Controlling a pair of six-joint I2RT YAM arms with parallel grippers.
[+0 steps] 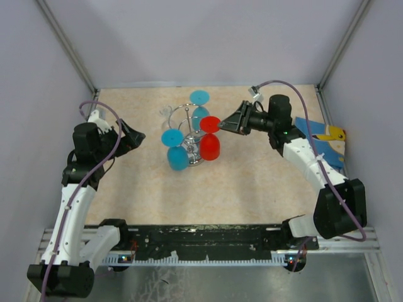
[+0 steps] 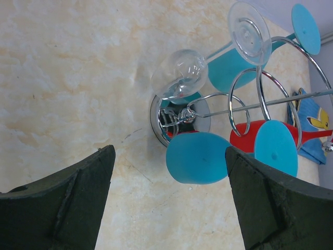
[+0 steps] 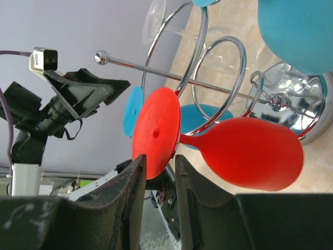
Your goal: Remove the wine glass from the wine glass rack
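Note:
The wine glass rack (image 1: 187, 119) stands mid-table, its chrome ring (image 3: 237, 49) and round base (image 2: 156, 117) in both wrist views. A red wine glass (image 1: 210, 148) hangs upside down from it, bowl (image 3: 250, 153) low, foot disc (image 3: 156, 130) toward my right arm. My right gripper (image 3: 157, 164) is slightly open around the lower edge of that red foot, one finger on each side. Two blue glasses (image 1: 177, 157) (image 2: 229, 65) and a clear glass (image 2: 179, 73) also hang on the rack. My left gripper (image 2: 169, 151) is open left of the rack, holding nothing.
A blue and yellow object (image 1: 324, 135) lies at the table's right edge behind my right arm. Grey walls close in the back and both sides. The rack's curled wire arms (image 3: 218, 78) crowd round the red stem.

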